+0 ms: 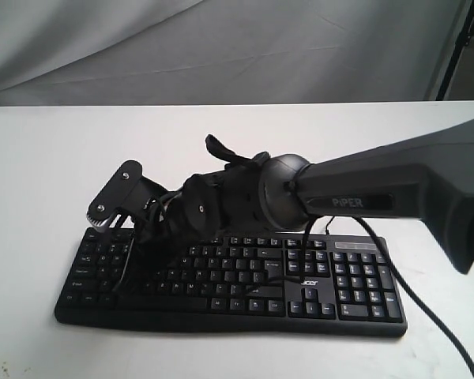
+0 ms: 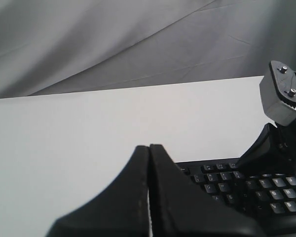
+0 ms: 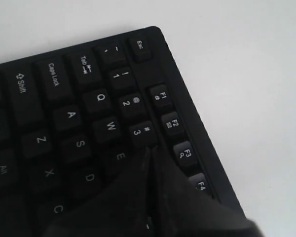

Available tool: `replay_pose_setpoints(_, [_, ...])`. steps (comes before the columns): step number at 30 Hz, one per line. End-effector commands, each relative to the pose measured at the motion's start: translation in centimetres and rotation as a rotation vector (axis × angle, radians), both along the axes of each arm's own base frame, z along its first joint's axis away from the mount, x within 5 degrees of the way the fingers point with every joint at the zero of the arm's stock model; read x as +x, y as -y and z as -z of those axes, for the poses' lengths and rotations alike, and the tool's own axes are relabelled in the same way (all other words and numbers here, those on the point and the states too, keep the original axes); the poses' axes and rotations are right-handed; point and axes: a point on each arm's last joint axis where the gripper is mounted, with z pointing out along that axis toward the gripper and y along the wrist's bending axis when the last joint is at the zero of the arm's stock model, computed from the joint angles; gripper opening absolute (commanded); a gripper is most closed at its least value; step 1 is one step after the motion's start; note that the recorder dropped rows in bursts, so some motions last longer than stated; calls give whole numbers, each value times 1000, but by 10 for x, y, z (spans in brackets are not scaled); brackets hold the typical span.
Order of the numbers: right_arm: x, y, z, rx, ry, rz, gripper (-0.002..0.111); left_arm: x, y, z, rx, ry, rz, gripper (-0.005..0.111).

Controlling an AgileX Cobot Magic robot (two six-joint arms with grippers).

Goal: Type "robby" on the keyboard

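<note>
One keyboard (image 1: 229, 276) on the bench (image 1: 47, 158). Two claws, both pinched closed: right claw (image 3: 150, 152) by the E key (image 3: 120, 157), left claw (image 2: 149, 148) beside the keyboard.

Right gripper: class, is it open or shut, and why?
Shut. In the right wrist view the right gripper has its fingers pressed together along a thin seam, tips by the E key of the keyboard.
</note>
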Motion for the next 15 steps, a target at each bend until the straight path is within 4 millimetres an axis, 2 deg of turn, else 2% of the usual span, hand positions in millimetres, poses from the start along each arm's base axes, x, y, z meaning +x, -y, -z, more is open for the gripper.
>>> replay_pose_setpoints(1, [-3, -1, 0, -4, 13, -15, 0, 0, 0, 1, 1, 7, 6, 0])
replay_pose_setpoints(15, [-5, 0, 2, -22, -17, -22, 0, 0, 0, 1, 1, 7, 6, 0])
